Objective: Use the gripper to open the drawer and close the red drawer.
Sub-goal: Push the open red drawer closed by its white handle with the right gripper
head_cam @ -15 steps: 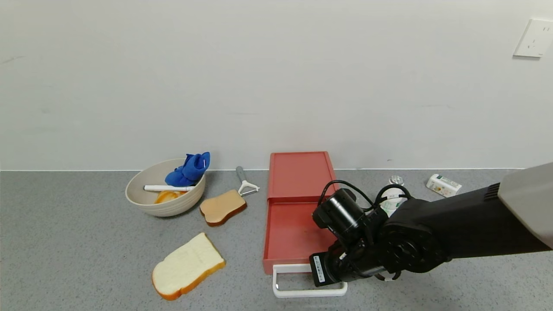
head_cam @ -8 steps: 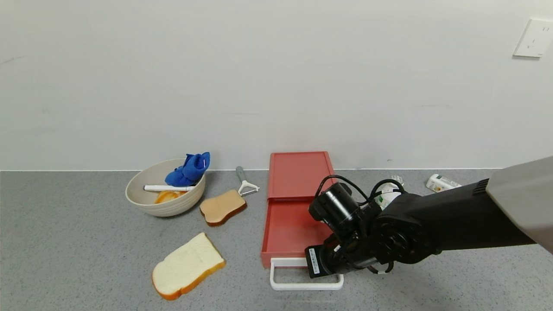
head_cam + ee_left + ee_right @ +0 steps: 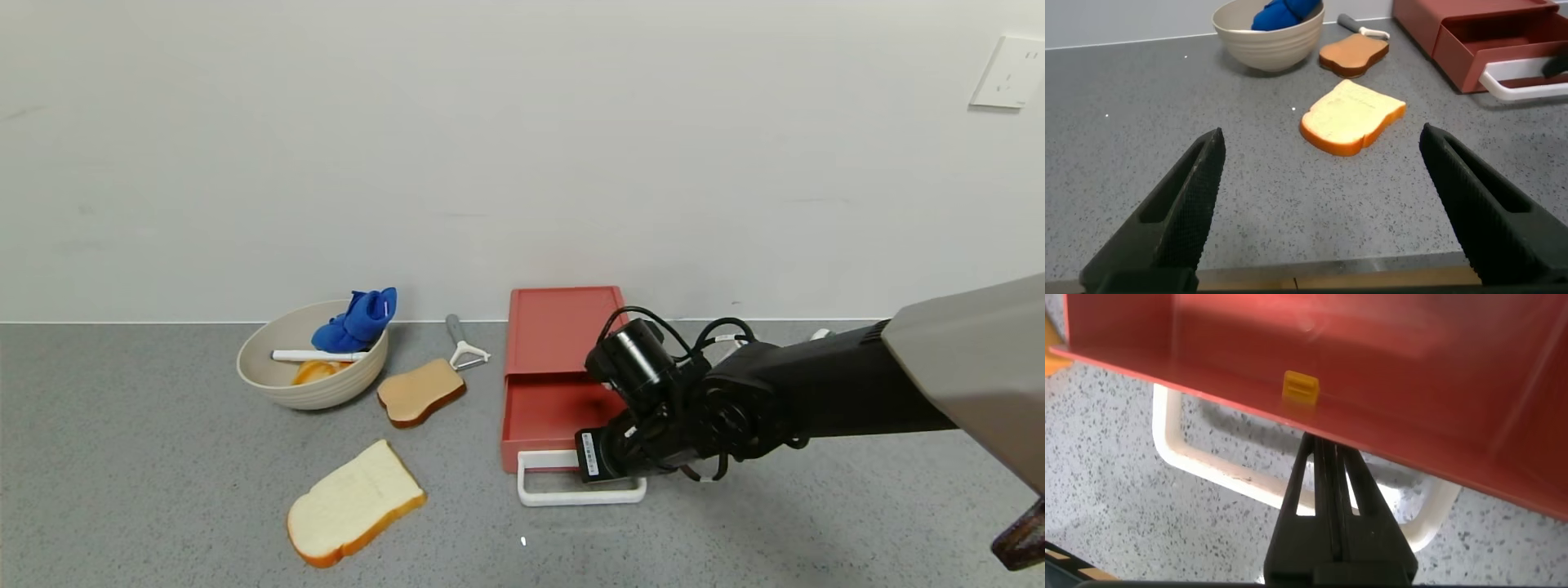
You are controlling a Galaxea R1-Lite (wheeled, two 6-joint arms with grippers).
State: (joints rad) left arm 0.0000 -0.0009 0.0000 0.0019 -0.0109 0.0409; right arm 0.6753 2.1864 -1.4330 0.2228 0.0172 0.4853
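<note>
The red drawer [image 3: 549,412] sits partly pulled out of its low red box [image 3: 565,328] on the grey counter [image 3: 147,474], near the middle and close to the back wall, with its white loop handle [image 3: 576,489] sticking out above the counter at the near end. The right gripper [image 3: 1331,461] is at that handle — in the right wrist view its two black fingers are pressed together, their tips touching the drawer's front wall just under a small yellow tab [image 3: 1301,387], inside the white loop. In the head view the right arm reaches in from the right, its wrist over the drawer's right front corner. The left gripper [image 3: 1331,204] is held high, nearly level, at the near edge of the counter, well apart from the drawer, its fingers spread wide. Beyond it lies a slice of white bread [image 3: 355,504], then a toast slice [image 3: 421,393], a peeler [image 3: 463,343] and a beige bowl [image 3: 282,382] holding a blue cloth [image 3: 357,321].
</note>
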